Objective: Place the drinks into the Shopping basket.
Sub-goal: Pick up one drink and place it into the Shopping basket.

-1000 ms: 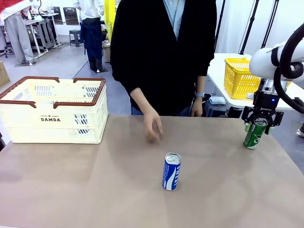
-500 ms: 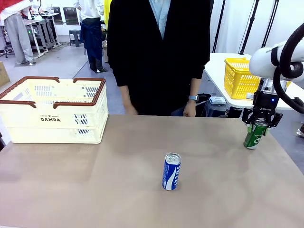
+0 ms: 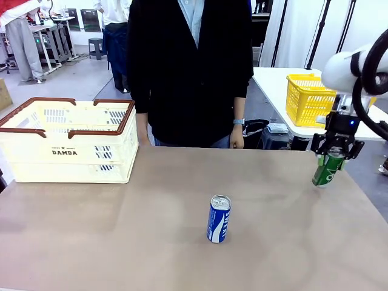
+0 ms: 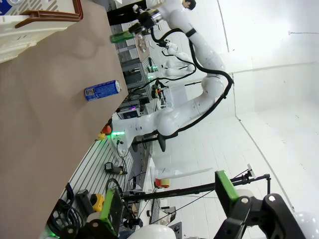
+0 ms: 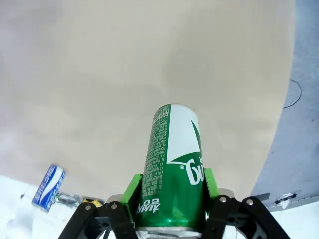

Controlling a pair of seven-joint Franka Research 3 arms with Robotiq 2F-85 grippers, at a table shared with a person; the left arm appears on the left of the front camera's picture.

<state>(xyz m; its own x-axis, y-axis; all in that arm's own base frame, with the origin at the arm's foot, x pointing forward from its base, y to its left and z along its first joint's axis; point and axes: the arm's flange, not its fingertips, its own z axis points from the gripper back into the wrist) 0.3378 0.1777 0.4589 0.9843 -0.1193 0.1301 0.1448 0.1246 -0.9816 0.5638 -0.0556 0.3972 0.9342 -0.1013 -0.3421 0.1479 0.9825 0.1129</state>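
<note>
Brown tabletop (image 3: 121, 236) in a white-walled lab held the Shopping basket (image 3: 66, 151) far left, blue can (image 3: 219, 219) mid-table; right gripper (image 3: 333, 161), pointing down near the right edge, clamped the green can (image 3: 324, 176); left gripper (image 4: 168, 198) gaped wide.

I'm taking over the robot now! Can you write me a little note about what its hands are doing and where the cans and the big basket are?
Right gripper: shut on the green can, near the right edge of the table.
Left gripper: open, holding nothing, well away from both cans.
Blue can: standing upright in the middle of the table, nothing touching it.
Shopping basket: at the far left of the table.
Done: the green can is gripped.
Left: carry it across into the basket, then do the same with the blue can.
</note>
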